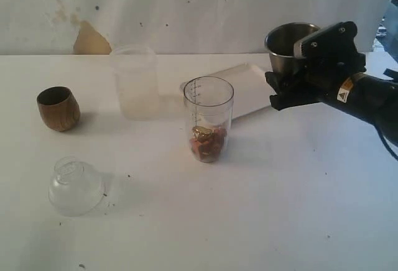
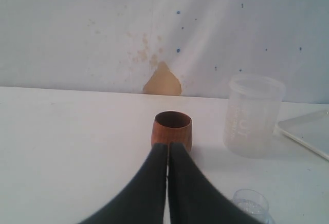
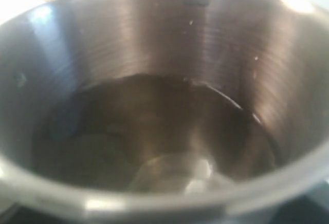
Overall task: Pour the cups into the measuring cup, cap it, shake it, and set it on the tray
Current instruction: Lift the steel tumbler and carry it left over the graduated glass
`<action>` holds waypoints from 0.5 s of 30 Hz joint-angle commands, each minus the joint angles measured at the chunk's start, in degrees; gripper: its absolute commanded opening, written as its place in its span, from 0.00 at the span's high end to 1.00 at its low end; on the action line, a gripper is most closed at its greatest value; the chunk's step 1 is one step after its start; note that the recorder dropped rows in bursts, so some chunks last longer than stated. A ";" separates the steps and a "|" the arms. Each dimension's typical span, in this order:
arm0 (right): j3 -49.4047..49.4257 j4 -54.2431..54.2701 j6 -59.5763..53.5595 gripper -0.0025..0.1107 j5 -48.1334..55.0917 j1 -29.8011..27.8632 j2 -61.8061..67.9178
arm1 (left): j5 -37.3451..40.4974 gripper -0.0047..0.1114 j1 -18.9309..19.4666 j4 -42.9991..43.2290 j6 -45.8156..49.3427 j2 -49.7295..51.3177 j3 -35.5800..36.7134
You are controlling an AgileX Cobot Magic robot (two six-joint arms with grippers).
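The measuring cup [image 1: 208, 119] stands upright mid-table, uncapped, with brown and reddish bits in its bottom. My right gripper [image 1: 287, 83] is shut on the steel tumbler [image 1: 289, 42], holding it upright above the table to the right of the measuring cup. In the right wrist view the tumbler [image 3: 164, 54] fills the picture, its inside dark and holding a clear liquid. The wooden cup [image 1: 58, 107] stands at the far left. My left gripper [image 2: 168, 146] is shut on nothing, its tips well short of the wooden cup [image 2: 172, 130]. The white tray [image 1: 249, 81] lies behind the measuring cup.
A wider frosted cup [image 1: 134, 81] stands at the back, between the wooden cup and the tray. A clear domed lid [image 1: 74, 187] lies near the front left. The back wall runs close behind the table. The left arm is out of the exterior view.
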 commanded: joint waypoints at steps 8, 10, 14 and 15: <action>-7.10 0.54 -7.61 0.98 5.34 5.61 -1.07 | -0.17 0.95 -0.24 -0.42 0.00 -0.20 0.26; -7.10 0.54 -10.53 0.98 5.49 6.51 -1.07 | -0.17 0.95 -0.24 -0.42 0.00 -0.20 0.26; -7.10 0.54 -13.36 0.98 5.53 7.56 -1.07 | -0.17 0.95 -0.24 -0.42 0.00 -0.20 0.26; -7.10 0.54 -13.56 0.98 5.53 7.67 -1.07 | -0.17 0.95 -0.24 -0.42 0.00 -0.20 0.26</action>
